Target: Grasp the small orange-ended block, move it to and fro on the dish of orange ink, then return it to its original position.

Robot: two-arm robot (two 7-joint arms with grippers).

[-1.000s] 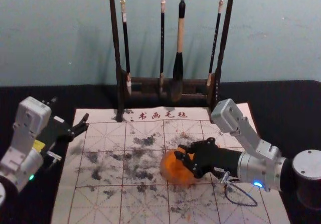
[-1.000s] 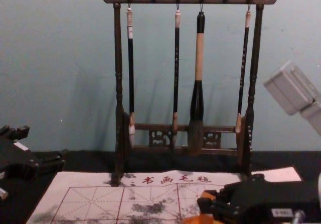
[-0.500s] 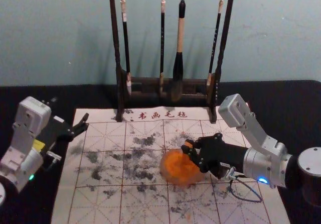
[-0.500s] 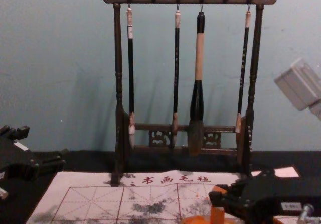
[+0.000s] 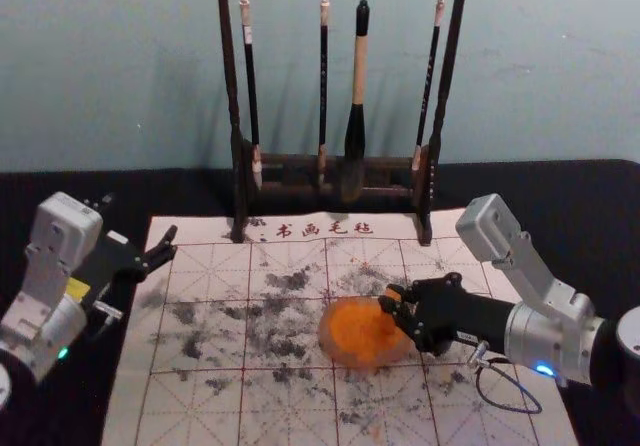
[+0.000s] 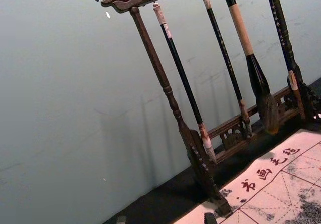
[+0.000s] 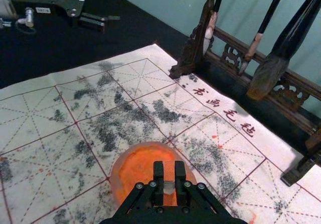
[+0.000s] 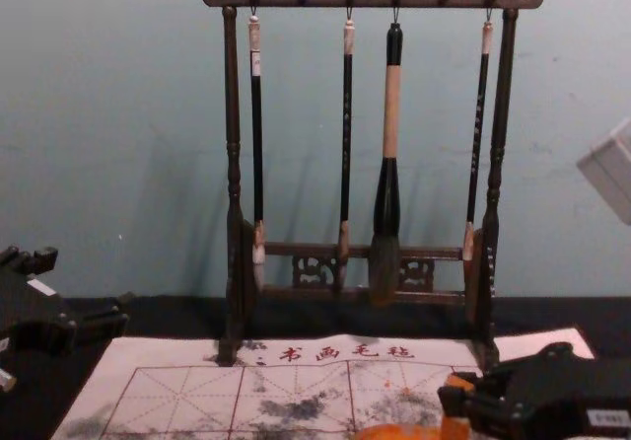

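Block [image 5: 393, 293]: grasped, an orange end toward the ink at the dish's one o'clock in the head view; contact cannot be told.
Right tool [image 5: 391, 299]: clenched on it, its arm reaching in from three o'clock.
Ink dish [image 5: 358, 334]: on the grid-marked felt mat [image 5: 205, 401].
Left tool [image 5: 173, 242]: released, parked at the dish's ten o'clock.
Brush rack [image 5: 235, 116]: twelve o'clock.
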